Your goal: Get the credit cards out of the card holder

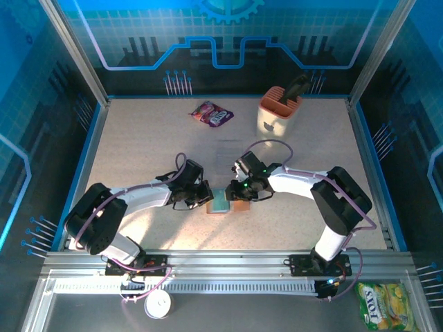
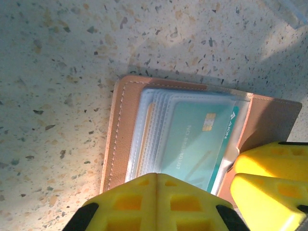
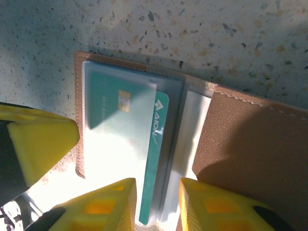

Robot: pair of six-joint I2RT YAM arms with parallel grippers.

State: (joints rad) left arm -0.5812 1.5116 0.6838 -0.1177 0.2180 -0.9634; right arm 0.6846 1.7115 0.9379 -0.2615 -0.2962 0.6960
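The card holder (image 1: 239, 205) lies open on the table between both grippers, tan leather with clear sleeves (image 2: 120, 139) (image 3: 250, 144). A teal credit card (image 2: 197, 139) sits in the top sleeve, and its right edge (image 3: 156, 154) sticks out past the plastic. More card edges, one tan, are layered under it (image 2: 149, 134). My left gripper (image 2: 157, 177) is shut with its tips together over the near edge of the sleeves (image 1: 205, 196). My right gripper (image 3: 156, 197) is open, and its fingers straddle the teal card's exposed edge without touching it (image 1: 239, 192).
A purple snack packet (image 1: 212, 115) and a peach tool caddy (image 1: 279, 111) stand at the back of the table. A yellow packet (image 1: 384, 304) and a white roll (image 1: 158, 303) lie beyond the near rail. Blue walls enclose the table.
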